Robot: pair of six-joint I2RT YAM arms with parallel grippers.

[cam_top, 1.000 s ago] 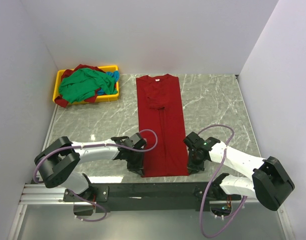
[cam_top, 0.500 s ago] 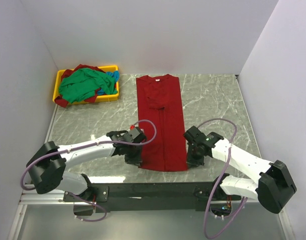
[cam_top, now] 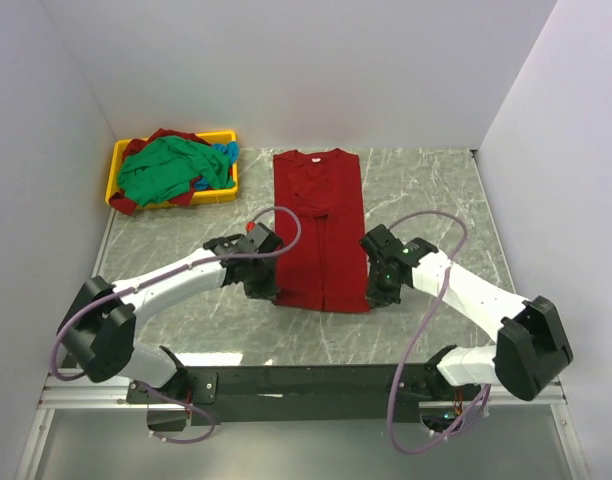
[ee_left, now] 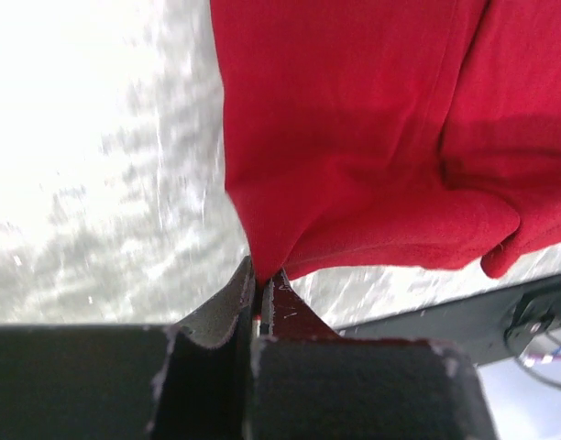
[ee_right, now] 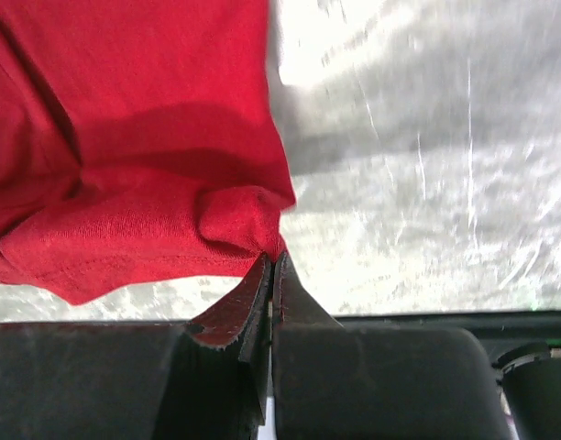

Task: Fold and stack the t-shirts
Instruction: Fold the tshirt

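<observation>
- Your left gripper (cam_top: 267, 291) is clamped on the red shirt's (cam_top: 319, 225) near-left hem corner.
- Your right gripper (cam_top: 378, 297) pinches the near-right corner.
- Shirt lies lengthwise mid-table (cam_top: 426, 200).

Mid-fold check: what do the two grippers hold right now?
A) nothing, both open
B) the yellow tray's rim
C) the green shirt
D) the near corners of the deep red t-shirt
D: each wrist view shows shut fingers pinching a hem corner of the deep red t-shirt.
</observation>
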